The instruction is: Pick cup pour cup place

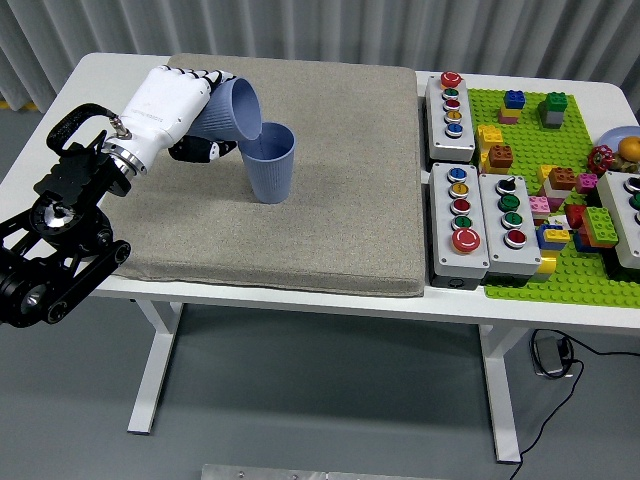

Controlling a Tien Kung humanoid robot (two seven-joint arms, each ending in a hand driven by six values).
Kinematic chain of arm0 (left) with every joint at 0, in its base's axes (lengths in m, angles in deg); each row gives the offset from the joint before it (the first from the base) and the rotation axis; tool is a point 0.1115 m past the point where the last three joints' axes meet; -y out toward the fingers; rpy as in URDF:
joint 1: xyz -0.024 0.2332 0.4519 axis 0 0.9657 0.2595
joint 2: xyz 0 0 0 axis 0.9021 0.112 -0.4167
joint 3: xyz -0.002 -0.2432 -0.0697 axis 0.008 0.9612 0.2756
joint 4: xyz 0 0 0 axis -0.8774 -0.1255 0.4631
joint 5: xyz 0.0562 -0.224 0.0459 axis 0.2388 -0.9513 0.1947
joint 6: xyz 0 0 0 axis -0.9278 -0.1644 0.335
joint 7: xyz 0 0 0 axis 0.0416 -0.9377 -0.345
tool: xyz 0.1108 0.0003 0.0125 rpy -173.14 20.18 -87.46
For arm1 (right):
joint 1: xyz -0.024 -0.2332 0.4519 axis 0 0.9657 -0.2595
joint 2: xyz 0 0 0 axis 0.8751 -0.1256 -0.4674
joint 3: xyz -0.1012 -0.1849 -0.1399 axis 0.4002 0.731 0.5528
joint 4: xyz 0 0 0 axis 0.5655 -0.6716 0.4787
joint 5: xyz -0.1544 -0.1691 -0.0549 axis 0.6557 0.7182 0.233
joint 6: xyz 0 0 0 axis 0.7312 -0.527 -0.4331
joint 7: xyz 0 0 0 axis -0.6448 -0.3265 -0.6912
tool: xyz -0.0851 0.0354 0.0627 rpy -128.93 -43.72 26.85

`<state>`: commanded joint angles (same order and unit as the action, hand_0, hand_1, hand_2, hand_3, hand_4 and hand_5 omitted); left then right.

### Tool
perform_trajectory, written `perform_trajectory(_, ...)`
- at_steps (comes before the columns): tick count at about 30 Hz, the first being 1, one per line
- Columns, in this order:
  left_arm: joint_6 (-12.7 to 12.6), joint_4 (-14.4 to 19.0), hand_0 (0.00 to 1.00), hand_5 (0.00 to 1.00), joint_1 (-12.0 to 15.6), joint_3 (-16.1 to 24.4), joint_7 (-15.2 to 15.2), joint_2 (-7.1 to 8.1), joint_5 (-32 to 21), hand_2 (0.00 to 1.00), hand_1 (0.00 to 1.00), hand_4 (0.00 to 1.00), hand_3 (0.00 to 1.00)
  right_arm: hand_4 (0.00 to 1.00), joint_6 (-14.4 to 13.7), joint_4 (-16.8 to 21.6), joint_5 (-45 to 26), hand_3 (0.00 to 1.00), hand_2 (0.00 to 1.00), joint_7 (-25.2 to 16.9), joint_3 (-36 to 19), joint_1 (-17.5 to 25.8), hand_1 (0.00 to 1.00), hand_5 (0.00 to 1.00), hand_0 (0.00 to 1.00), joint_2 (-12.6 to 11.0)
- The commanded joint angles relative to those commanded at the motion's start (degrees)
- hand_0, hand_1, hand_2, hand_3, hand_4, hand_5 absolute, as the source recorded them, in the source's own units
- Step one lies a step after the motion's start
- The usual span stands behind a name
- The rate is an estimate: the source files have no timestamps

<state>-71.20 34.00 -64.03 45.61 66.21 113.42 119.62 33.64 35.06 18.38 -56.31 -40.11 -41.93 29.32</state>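
While tilted over the upright cup (270,164), the held cup (232,109) sits gripped in the left hand (178,105).

Plate (622,135) at right edge, cut off; contents indistinct

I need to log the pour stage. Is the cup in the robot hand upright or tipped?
Tipped. The held cup in the left robot hand leans with its mouth down over the rim of the standing cup.
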Motion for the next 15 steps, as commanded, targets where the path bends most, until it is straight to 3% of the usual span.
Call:
perform_trajectory(4,-0.01,0.31,0.450,0.122,-0.62,-1.28,0.82,0.55,2.17,0.488,0.468,0.686,0.488,0.054,-0.01,0.00,-0.17,0.535,0.494,-0.03,0.07,0.03,0.557,0.408,0.671,-0.04)
perform_trajectory(15,-0.12,0.88,0.449,0.119,-3.64,-5.20,1.86,1.99,2.17,0.488,0.468,0.689,0.489,0.053,-0.01,-0.04,-0.72,0.535,0.494,-0.11,0.32,-0.32,0.557,0.407,0.671,-0.19)
